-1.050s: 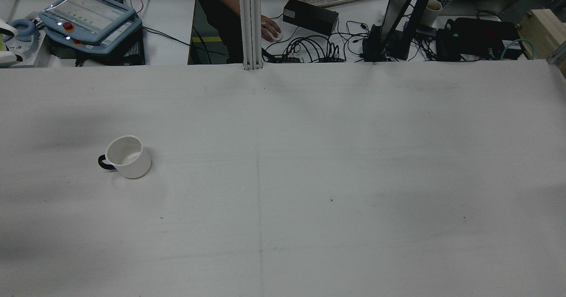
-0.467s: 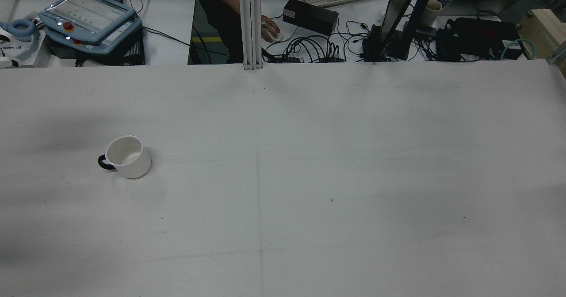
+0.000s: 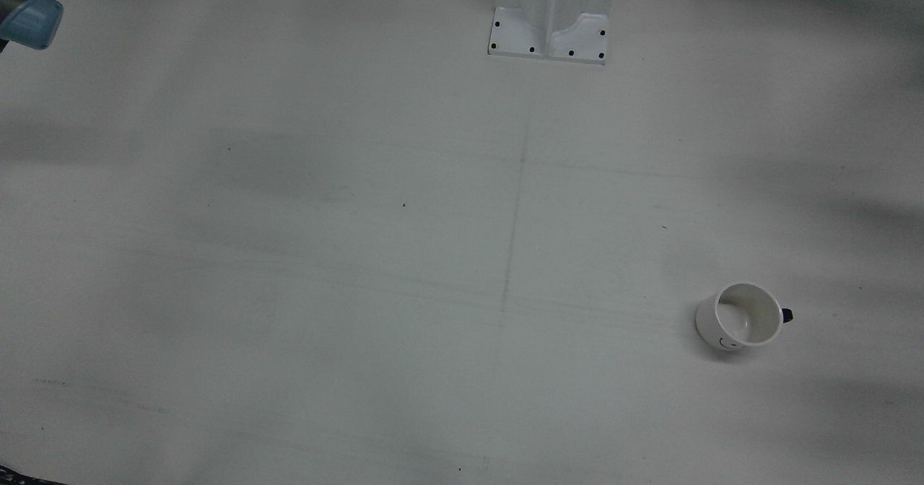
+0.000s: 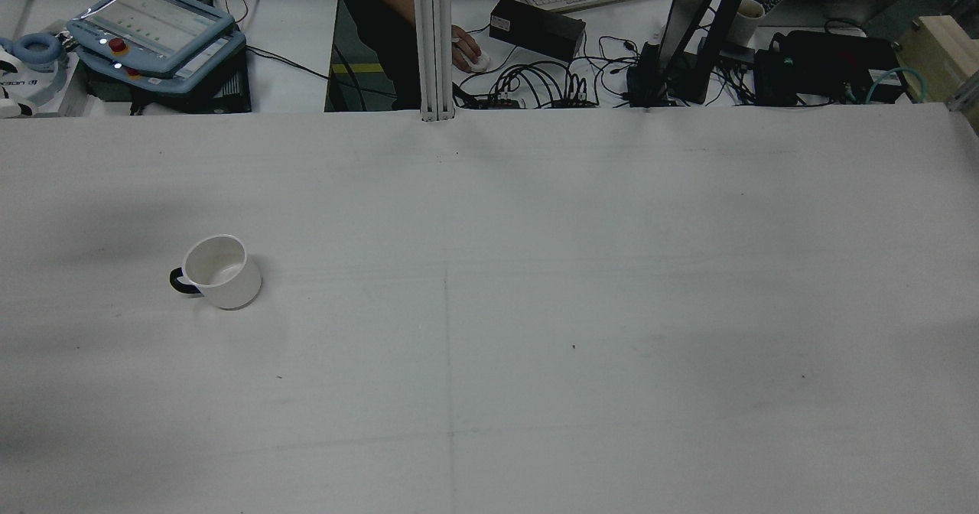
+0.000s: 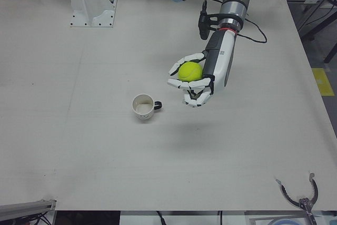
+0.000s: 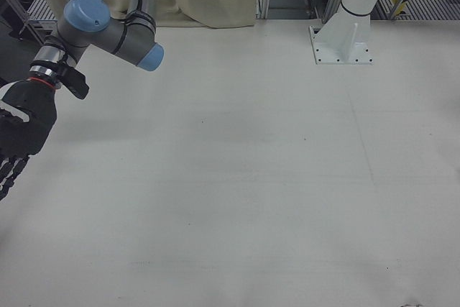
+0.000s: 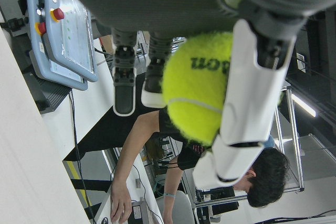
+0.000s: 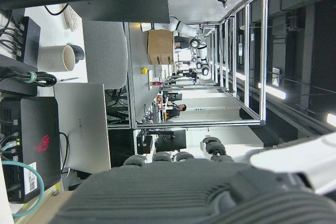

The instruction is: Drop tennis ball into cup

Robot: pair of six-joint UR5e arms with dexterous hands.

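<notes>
A yellow-green tennis ball (image 5: 190, 71) sits in my left hand (image 5: 192, 81), whose white fingers curl around it; the left hand view shows the ball (image 7: 202, 85) held between fingers. The hand hovers above the table, to the right of the cup in the left-front view and apart from it. The white cup (image 5: 142, 106) with a black handle stands upright and empty; it also shows in the front view (image 3: 740, 317) and the rear view (image 4: 218, 271). My right hand (image 6: 18, 134) is at the left edge of the right-front view, fingers extended, holding nothing.
The white arm pedestal (image 3: 550, 16) stands at the table's robot side. A blue teach pendant (image 4: 153, 28), cables, a keyboard and a monitor lie beyond the far edge in the rear view. A metal tool (image 5: 300, 196) lies off the table's near right corner.
The cup has not moved. A person's hand has come to the keyboard behind the table. The left hand's fingers show at the left edge of the rear view.
</notes>
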